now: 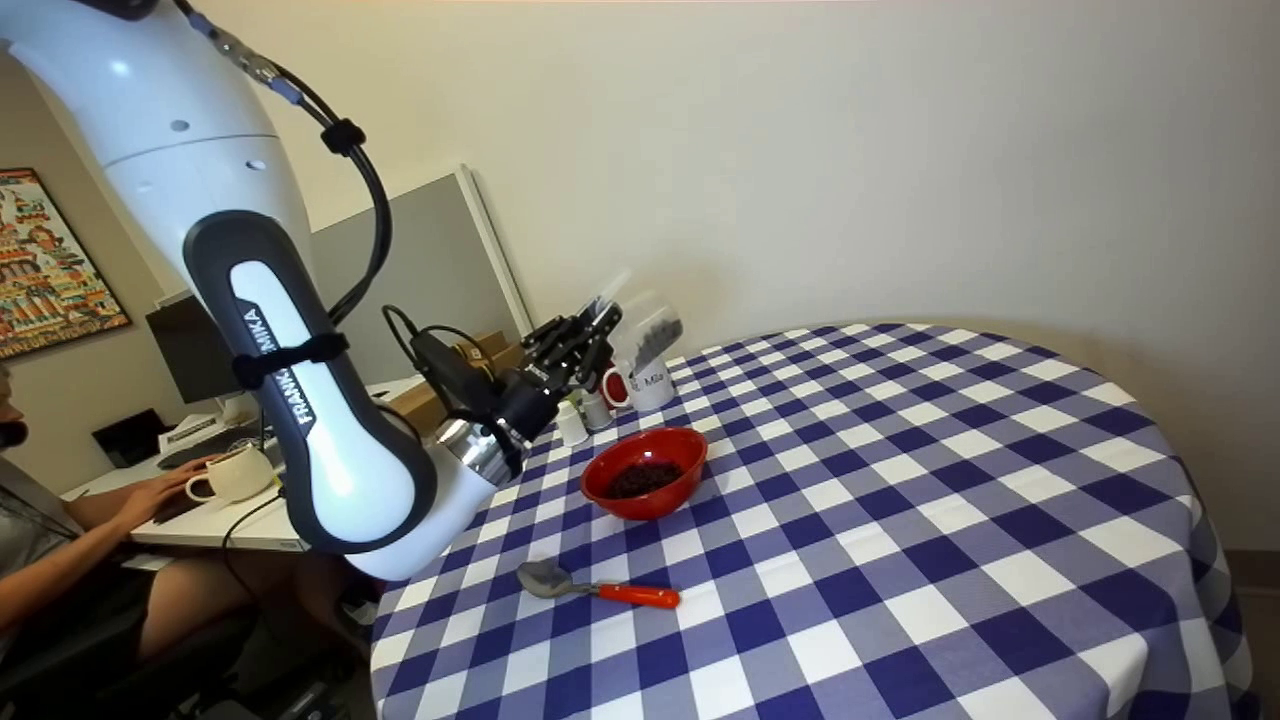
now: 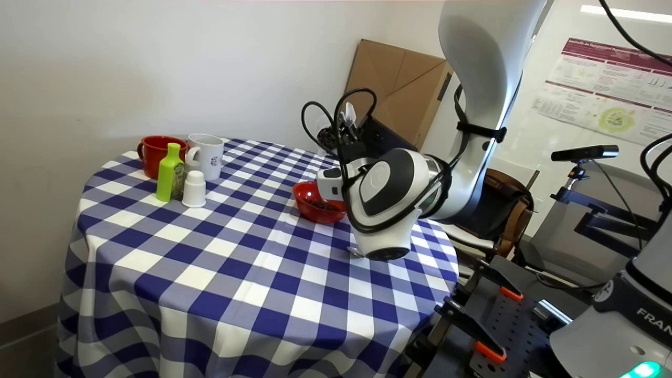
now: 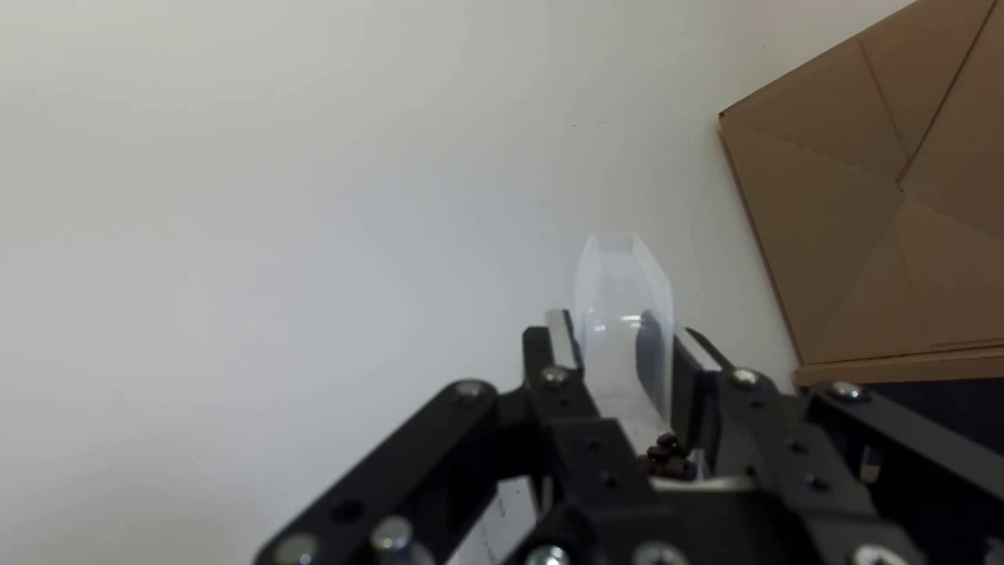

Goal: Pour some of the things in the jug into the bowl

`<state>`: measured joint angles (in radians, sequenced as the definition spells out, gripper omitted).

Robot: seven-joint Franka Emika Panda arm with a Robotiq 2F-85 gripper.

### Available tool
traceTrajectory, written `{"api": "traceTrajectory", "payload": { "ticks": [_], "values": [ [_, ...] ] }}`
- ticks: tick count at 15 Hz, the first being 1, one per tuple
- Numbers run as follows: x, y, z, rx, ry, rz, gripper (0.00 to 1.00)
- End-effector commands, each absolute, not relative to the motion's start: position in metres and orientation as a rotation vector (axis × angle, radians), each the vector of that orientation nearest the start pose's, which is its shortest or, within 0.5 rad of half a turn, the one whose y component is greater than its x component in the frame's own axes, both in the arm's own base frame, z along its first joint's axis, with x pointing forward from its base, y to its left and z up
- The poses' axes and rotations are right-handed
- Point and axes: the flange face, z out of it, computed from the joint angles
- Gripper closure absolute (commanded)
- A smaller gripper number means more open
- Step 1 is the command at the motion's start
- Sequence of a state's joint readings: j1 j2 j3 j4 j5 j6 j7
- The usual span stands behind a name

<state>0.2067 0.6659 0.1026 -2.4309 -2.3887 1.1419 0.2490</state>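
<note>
The clear jug is held in the air, tilted, with dark bean-like pieces inside. It also shows in the wrist view, where a few pieces are visible low down between the fingers. My gripper is shut on the jug, with one finger on each side, as the wrist view shows. The red bowl stands upright on the table below the jug and holds dark pieces. The bowl also shows in an exterior view, partly hidden by the arm; the jug is partly hidden there by the gripper and cables.
A white mug, a red mug, a green bottle and a white shaker stand together on the checked tablecloth. A spoon with an orange handle lies near the bowl. A cardboard sheet leans by the wall.
</note>
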Motion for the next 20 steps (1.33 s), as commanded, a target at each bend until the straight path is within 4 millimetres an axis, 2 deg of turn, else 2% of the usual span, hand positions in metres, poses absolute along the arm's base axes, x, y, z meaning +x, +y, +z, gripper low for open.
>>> {"api": "traceTrajectory", "payload": {
  "ticks": [1,5,12,20],
  "values": [
    [0.465,0.054,0.117,0.503,1.019,-0.153,0.91],
    [0.475,0.059,0.124,0.689,0.979,-0.207,0.91],
    [0.503,0.079,0.144,1.074,0.926,-0.304,0.91],
    [0.534,0.066,0.168,1.491,0.8,-0.45,0.91]
  ]
}}
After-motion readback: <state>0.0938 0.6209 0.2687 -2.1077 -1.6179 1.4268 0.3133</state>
